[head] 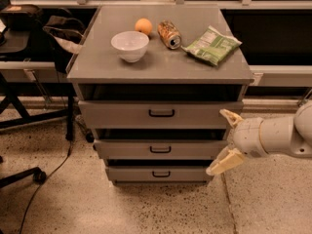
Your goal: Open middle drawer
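Note:
The grey cabinet [161, 67] has three drawers. The middle drawer [122, 149] is the central grey one, with a small dark loop handle [160, 149]. It stands pulled out a little, like the two others. My gripper [225, 141] is at the right end of the middle drawer's front, coming in from the right. Its two cream fingers [225, 162] are spread wide apart, one up and one down. It is open and holds nothing.
On the cabinet top lie a white bowl [129, 45], an orange [143, 26], a tipped can [169, 34] and a green snack bag [212, 44]. A chair with a dark bag [58, 30] stands at left, its wheeled base [34, 174] on the speckled floor.

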You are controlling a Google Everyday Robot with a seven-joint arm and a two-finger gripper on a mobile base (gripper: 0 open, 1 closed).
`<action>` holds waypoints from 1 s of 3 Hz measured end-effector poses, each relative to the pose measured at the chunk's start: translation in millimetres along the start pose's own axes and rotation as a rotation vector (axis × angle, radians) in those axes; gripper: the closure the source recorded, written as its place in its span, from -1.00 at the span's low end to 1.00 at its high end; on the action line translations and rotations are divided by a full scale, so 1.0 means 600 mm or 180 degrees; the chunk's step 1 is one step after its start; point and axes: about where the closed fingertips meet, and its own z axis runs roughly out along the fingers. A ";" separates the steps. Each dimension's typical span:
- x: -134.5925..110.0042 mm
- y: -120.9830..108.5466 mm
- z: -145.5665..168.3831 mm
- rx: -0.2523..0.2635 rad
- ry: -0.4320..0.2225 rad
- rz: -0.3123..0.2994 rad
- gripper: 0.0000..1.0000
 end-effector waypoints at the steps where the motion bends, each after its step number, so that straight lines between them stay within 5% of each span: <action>1: 0.000 0.000 0.000 0.0000 0.0000 0.0000 -0.47; 3: -0.002 0.006 0.002 0.0030 0.0018 -0.0019 0.46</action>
